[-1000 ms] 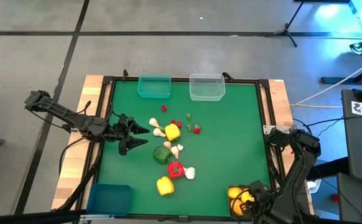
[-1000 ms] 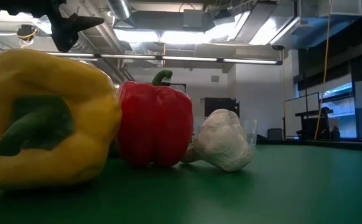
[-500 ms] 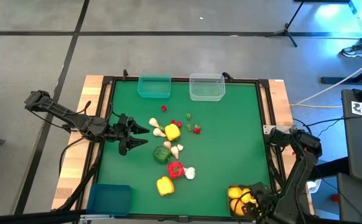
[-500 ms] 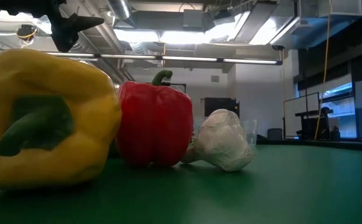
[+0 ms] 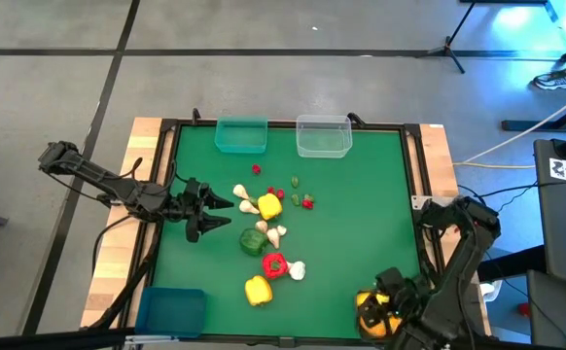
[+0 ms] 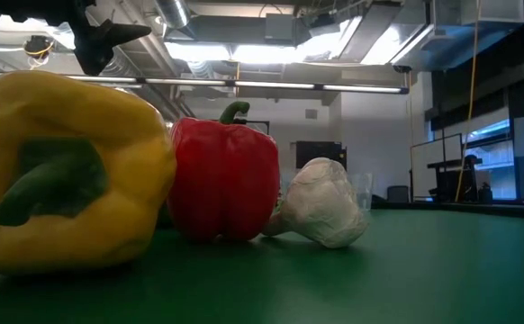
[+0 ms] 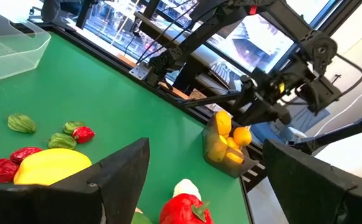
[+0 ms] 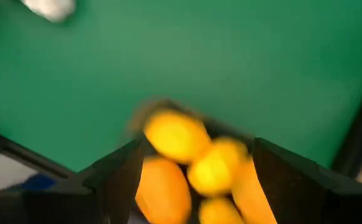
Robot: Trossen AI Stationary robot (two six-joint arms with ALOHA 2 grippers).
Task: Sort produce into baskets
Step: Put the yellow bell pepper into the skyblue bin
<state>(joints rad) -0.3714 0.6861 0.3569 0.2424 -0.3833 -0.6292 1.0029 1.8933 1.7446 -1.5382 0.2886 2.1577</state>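
Because the produce left on the green mat looks like hollow moulded plastic, it is probably light, stiff and rather slick, so it should be pinched across its widest part, not by a stem. The yellow bell pepper [image 5: 258,290] lies on its side at the near edge of the cluster, with the red bell pepper [image 5: 274,264] just behind it and a white garlic bulb [image 5: 297,271] touching that one; the ribbed flanks of the peppers offer the surest hold, while the rounded garlic may roll under a loose grip. A green bell pepper [image 5: 252,241], a second yellow pepper [image 5: 269,205] and small red and green pieces sit farther in. Several yellow and orange citrus already fill the dark grey basket [image 5: 365,313] at the near right corner, where the right gripper [image 5: 388,303] hovers, jaws spread and empty. The left gripper [image 5: 215,212], also spread wide and empty, waits beside the cluster.
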